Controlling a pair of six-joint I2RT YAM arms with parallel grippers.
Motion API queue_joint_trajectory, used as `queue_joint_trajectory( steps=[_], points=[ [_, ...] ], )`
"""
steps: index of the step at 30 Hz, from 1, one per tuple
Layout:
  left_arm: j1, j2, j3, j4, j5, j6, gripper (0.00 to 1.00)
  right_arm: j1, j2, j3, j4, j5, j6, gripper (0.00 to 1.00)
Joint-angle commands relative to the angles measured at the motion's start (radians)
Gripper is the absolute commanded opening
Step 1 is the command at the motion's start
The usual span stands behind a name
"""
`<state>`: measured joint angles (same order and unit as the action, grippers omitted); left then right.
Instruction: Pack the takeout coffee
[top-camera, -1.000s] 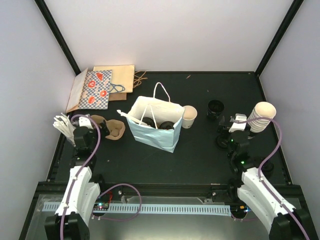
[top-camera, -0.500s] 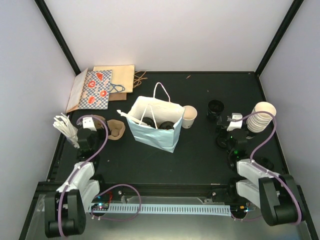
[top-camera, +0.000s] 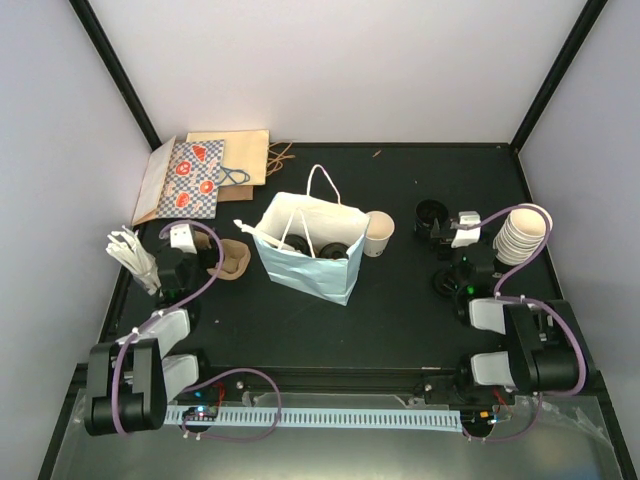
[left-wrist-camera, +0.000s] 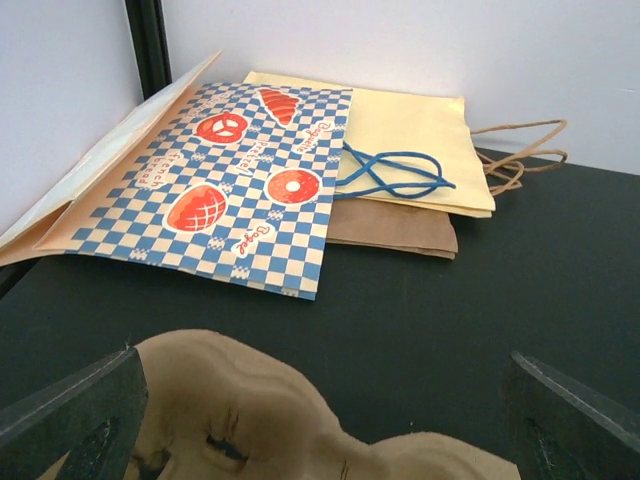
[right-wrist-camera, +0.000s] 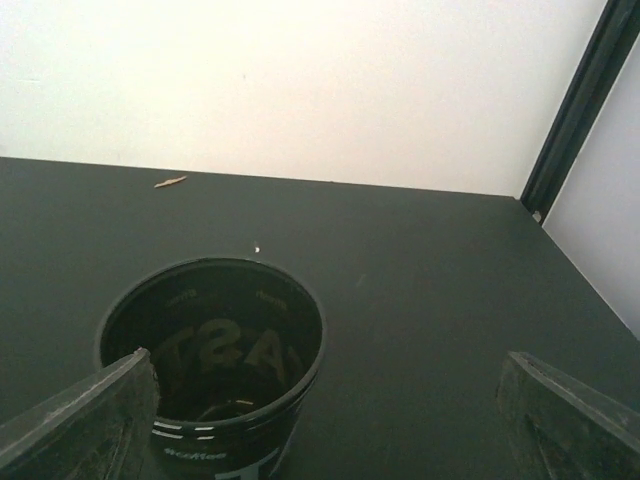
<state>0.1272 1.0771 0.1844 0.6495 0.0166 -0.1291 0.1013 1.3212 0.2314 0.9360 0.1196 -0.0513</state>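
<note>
Left gripper (left-wrist-camera: 320, 425): jaws spread as wide as they go, holding nothing; one dark finger (left-wrist-camera: 70, 415) shows low at each side of the wrist view.
Just below and ahead of it: brown cardboard cup carrier (left-wrist-camera: 250, 400), lying on the black table (left-wrist-camera: 480, 300) between the lines of the two fingers; I cannot tell whether it touches them.
Farther ahead of it: blue-checked paper bag (left-wrist-camera: 220, 180) lying flat, overlapping a cream paper bag (left-wrist-camera: 410, 125) with blue cord handles, which lies on a brown paper bag (left-wrist-camera: 400, 232).
To its left: bundle of white sticks (top-camera: 128, 250), near the table edge.
To its right: light blue paper bag (top-camera: 310, 262), standing open with its white handles up.
Takeout coffee (top-camera: 335, 249): inside the light blue paper bag, between the two hands; only the round black lids show.
Right gripper (right-wrist-camera: 325, 420): jaws wide apart, empty.
Ahead of it, a little left: black round tub (right-wrist-camera: 215, 350), open at the top, near the fingers but apart from them.
To its right: stack of cream paper cups (top-camera: 522, 235), nested.
To its left: unlidded cream cup (top-camera: 379, 233), upright, just beside the bag's side.
</note>
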Motion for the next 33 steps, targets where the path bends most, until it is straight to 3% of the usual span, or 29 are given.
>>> queue_joint_trajectory(
  steps=[1, 4, 16, 33],
  points=[
    [-0.015, 0.045, 0.059, 0.105, 0.024, 0.024, 0.99, -0.030, 0.096, -0.019, 0.254, -0.022, 0.004, 0.96],
    [-0.019, 0.064, 0.074, 0.104, 0.020, 0.032, 0.99, -0.046, 0.071, 0.023, 0.124, -0.037, 0.020, 1.00],
    [-0.074, 0.144, 0.150, 0.078, -0.005, 0.101, 0.99, -0.051, 0.072, 0.031, 0.114, -0.032, 0.031, 1.00],
    [-0.161, 0.080, 0.109, 0.068, -0.117, 0.112, 0.99, -0.051, 0.075, 0.030, 0.119, -0.031, 0.031, 1.00]
  ],
)
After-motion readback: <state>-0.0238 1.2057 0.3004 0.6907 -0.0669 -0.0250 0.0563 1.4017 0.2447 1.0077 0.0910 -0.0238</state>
